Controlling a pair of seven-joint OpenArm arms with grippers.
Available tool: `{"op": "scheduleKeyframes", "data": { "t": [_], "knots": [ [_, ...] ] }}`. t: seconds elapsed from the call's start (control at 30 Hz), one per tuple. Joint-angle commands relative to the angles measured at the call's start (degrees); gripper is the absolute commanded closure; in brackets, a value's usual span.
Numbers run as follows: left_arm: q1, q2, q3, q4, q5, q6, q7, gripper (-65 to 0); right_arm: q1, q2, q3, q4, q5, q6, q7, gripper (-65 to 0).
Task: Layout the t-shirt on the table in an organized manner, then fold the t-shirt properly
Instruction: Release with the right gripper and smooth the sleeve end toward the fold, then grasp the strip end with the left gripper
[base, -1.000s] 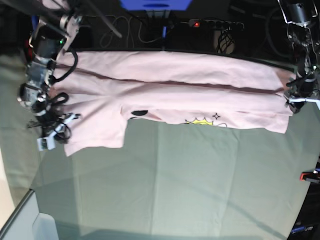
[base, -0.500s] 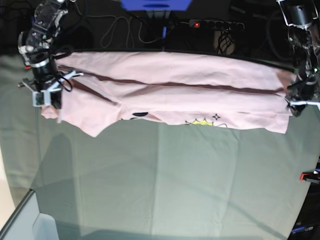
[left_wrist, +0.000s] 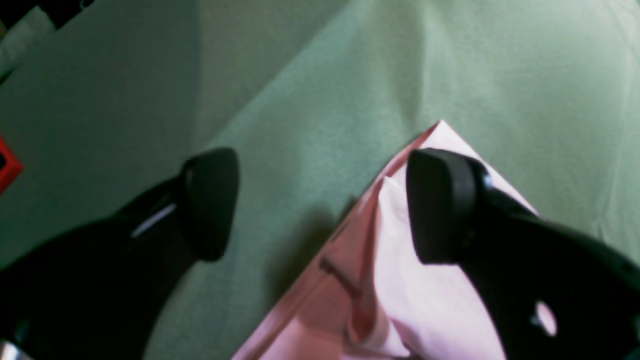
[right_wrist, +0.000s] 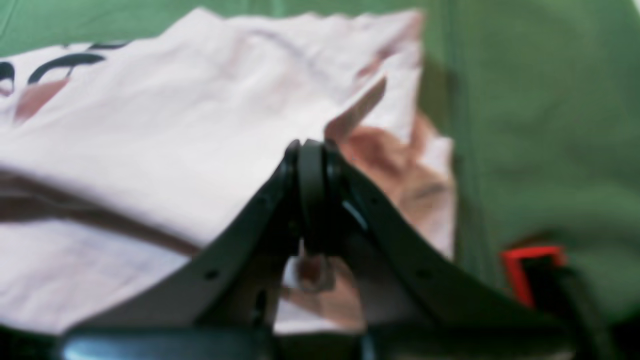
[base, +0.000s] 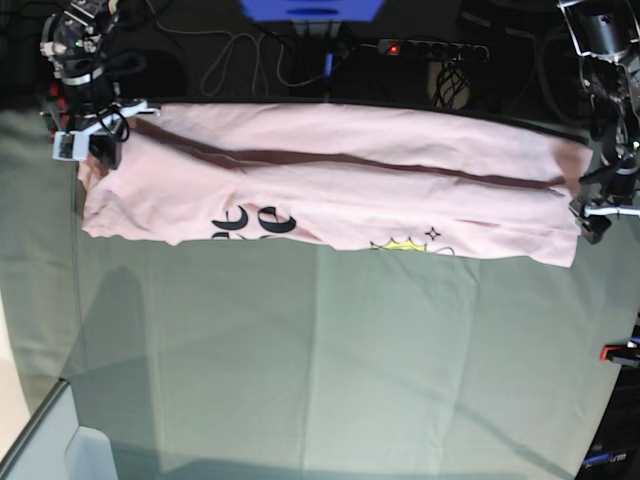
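Pink t-shirt stretched in long band across far half of grey-green worktop. Left end effector spread wide, empty, over t-shirt corner. Right end effector clamped on t-shirt's opposite edge.

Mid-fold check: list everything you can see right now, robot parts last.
t-shirt: one, pale pink with black lettering and a yellow sun, folded lengthwise along the far side of the table.
table: one, covered in creased grey-green cloth, fills most of the base view.
clamp: one seen there, red and black, at the table's right edge.
power strip: one, black with a red light, behind the table.
cables: several, dark, behind the table.
left gripper: one, black, jaws wide apart over the shirt's corner.
right gripper: one, black, closed on the shirt's edge at the opposite end.
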Motion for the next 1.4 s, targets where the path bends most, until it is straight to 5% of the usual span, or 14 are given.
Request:
{"op": "scheduleKeyframes", "data": {
  "t": [0.0,0.13,0.43,0.7,1.2,1.37],
  "knots": [
    [-0.6,-1.2,-0.2,0.9,-0.2,-0.2,-1.3,-50.9,-0.2,0.4,0.3,-0.3,0.9,-0.1,1.3,0.0],
    [-0.6,-1.2,-0.2,0.9,-0.2,-0.3,-1.3,-50.9,0.0,0.4,0.4,-2.1,0.9,-0.1,1.3,0.0],
    [0.1,-0.8,0.3,0.9,-0.3,-0.4,-1.3,-51.2,-1.3,0.4,0.1,-2.1,0.7,-0.1,1.3,-26.4],
    [2.2,1.2,0.2,0.2,0.2,-7.6,-1.3,-50.8,-1.4,0.4,0.1,-2.1,0.7,-0.1,1.3,-26.9],
    [2.3,1.4,4.2,-7.1,0.3,-7.9,-1.5,-50.7,-1.4,0.4,0.1,-2.1,0.7,-0.1,1.3,-26.9],
    [2.3,1.4,5.5,-7.1,0.3,-7.9,-1.4,-37.6,-1.4,0.4,0.1,-2.1,0.7,-0.1,1.3,-26.9]
  ]
}}
